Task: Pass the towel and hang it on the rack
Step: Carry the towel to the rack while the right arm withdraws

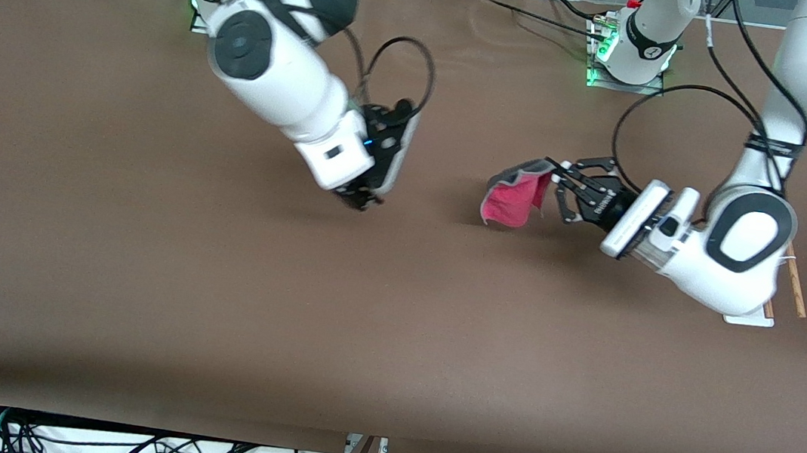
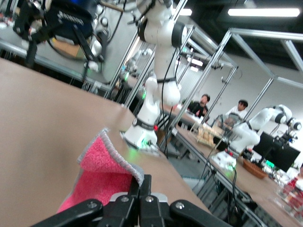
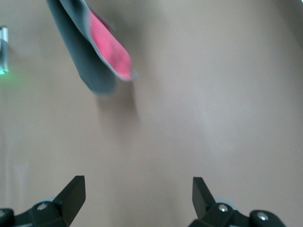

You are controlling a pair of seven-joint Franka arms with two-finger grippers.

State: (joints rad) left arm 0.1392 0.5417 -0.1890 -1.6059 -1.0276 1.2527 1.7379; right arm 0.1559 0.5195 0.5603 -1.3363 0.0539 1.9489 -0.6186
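I can see white writing on my black grippers; my right gripper (image 1: 359, 199) hangs over the brown tabletop (image 1: 141, 265) toward its middle, fingers (image 3: 71, 194) spread wide with nothing between them. My left gripper (image 1: 557, 177), pressed together, pinches the towel (image 1: 515, 194) by one corner, so the soft cloth, pinkish-red inside and dark grey outside with pale stitched edging, droops folded above the tabletop. The rack (image 1: 791, 290), thin brown rods on what seems a white base, stands mostly hidden under my left arm near that arm's end.
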